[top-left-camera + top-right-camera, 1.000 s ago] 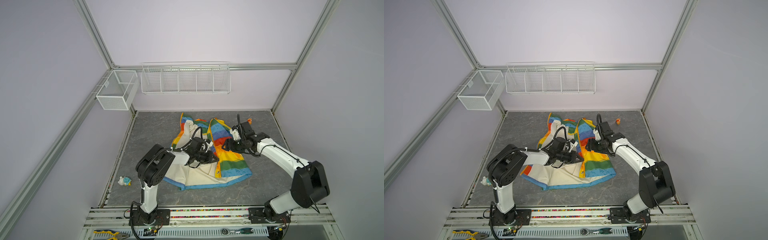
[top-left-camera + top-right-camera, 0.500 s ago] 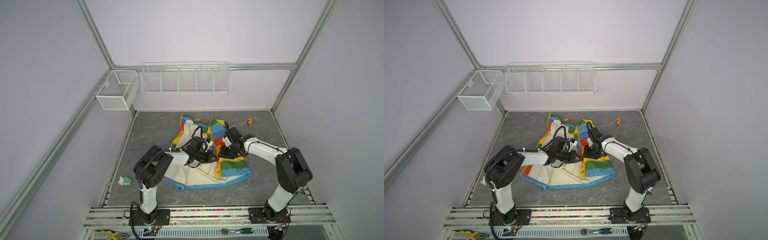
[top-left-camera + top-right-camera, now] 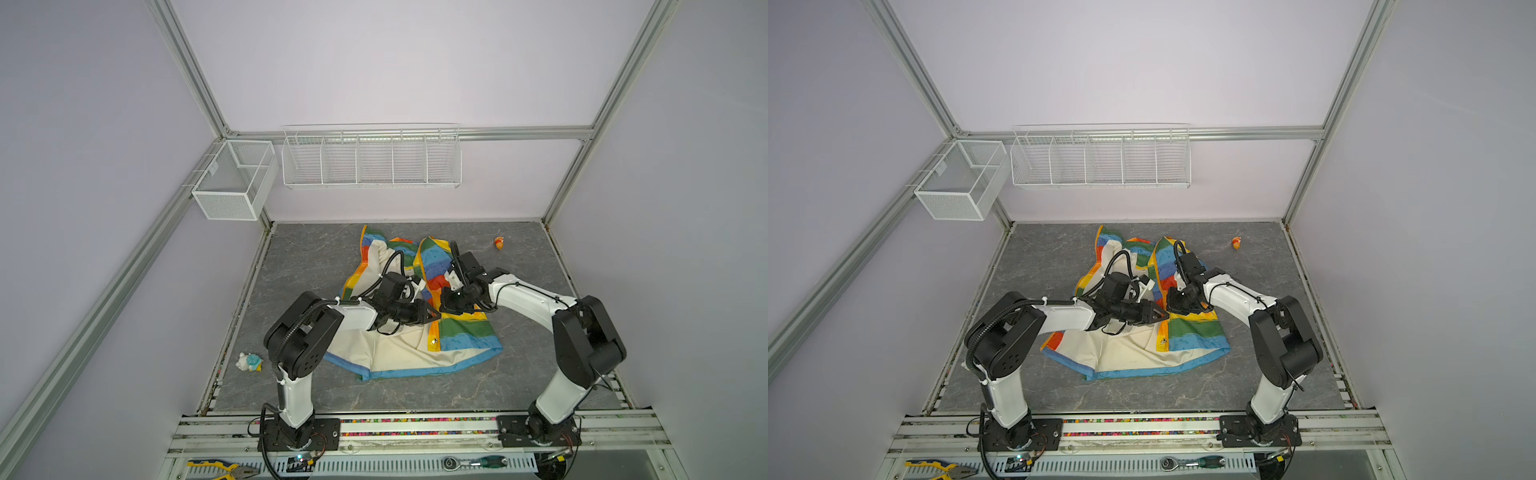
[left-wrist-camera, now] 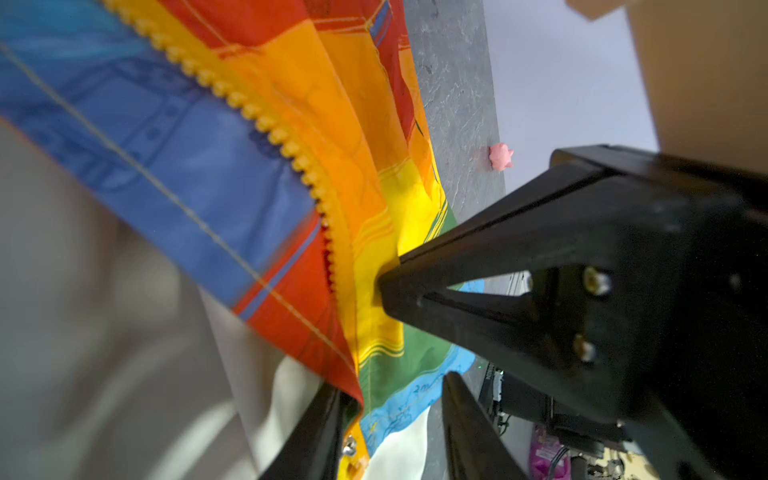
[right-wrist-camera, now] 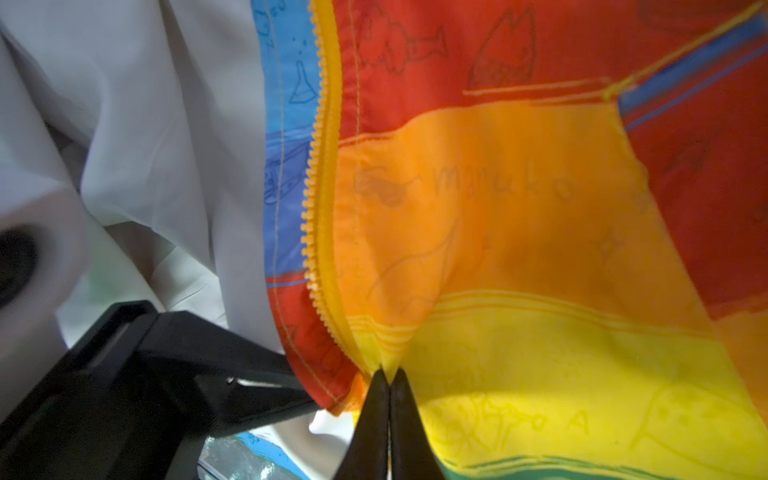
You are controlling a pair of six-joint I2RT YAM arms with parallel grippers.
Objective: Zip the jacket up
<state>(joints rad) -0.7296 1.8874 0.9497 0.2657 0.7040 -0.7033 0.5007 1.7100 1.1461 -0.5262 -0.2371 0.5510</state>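
A: Tabletop [image 3: 316,266] first: grey and marbled. Where is the jacket?

B: The jacket [image 3: 465,336] lies crumpled in the middle of it. In both top views the cream lining faces up on the left, a striped front panel lies on the right, and the blue hem is toward the arm bases.

A: And the arms?

B: Both reach in and meet over that panel's front edge. The right gripper [image 5: 388,384] has its jaws pressed together, pinching yellow fabric just beside the zipper strip [image 5: 326,187]. The left gripper [image 4: 392,382] stands partly parted. The panel's edge hangs between its fingers, against one finger [image 4: 311,432], with a gap to the other.

A: Smaller things?

B: An orange toy [image 3: 498,242] sits near the far right corner and a white-and-blue toy [image 3: 248,361] at the left edge. Both are well apart from the jacket.
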